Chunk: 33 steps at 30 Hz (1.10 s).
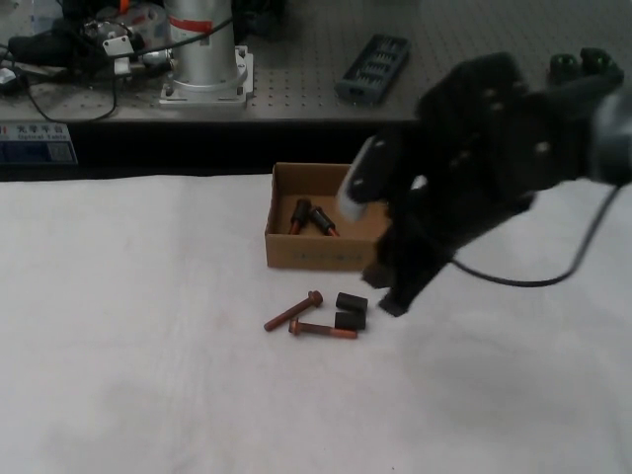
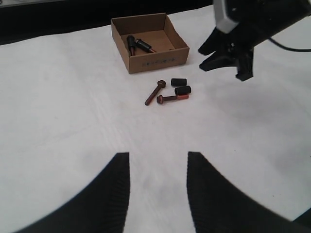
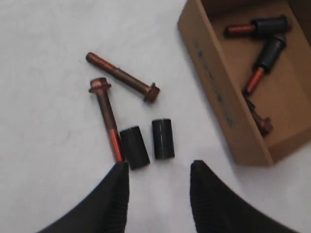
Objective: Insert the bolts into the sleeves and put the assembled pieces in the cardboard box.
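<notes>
Ribbed black fingers (image 3: pixel 115 196) of the right hand (image 3: pixel 158 170) stood spread near two smooth cylindrical sleeves (image 3: pixel 163 139) and two coppery flanged bolts (image 3: pixel 124 76) on the white-clothed table (image 3: pixel 48 170); three pieces (image 3: pixel 265 56) lay in the cardboard box (image 3: pixel 218 97). Farther back, the left hand (image 2: pixel 158 160) was spread too.

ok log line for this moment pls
right gripper open above two loose sleeves | left gripper open over cloth | two bolts loose beside sleeves | assembled pieces in cardboard box

Lab with perforated optical breadboard (image 1: pixel 296 59)
</notes>
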### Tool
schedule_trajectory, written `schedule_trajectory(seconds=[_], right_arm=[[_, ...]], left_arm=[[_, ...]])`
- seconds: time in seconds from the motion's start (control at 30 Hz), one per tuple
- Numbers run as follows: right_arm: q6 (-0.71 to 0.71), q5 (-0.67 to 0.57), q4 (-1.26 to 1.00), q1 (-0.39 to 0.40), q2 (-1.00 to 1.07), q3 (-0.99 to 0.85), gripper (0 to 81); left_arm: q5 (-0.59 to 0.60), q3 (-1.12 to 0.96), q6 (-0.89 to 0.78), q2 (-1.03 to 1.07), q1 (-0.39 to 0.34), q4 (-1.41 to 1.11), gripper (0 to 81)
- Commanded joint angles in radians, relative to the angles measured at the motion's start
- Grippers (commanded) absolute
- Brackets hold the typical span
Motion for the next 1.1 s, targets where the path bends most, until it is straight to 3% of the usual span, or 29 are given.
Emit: schedule_trajectory(seconds=[0.0,0.23,0.37,0.6,0.8,1.07], right_arm=[[-0.025,-0.013,-0.046,0.033,0.074,-0.054,31.1],[-0.035,-0.013,-0.062,0.107,0.219,-0.141,31.1],[-0.071,0.052,0.015,0.131,0.231,-0.146,31.1],[-0.138,0.098,0.072,0.132,0.231,-0.146,30.9],[-0.139,0.092,0.055,0.130,0.231,-0.146,22.9],[-0.151,0.092,0.004,0.130,0.232,-0.146,23.0]], left_arm=[[-0.005,-0.002,0.017,-0.003,0.002,-0.007,28.3],[-0.005,-0.002,0.017,-0.003,0.002,-0.007,28.3],[-0.005,-0.002,0.017,-0.003,0.002,-0.007,28.3],[-0.005,-0.002,0.017,-0.003,0.002,-0.007,28.3],[-0.005,-0.002,0.017,-0.003,0.002,-0.007,28.3],[-0.005,-0.002,0.017,-0.003,0.002,-0.007,28.3]])
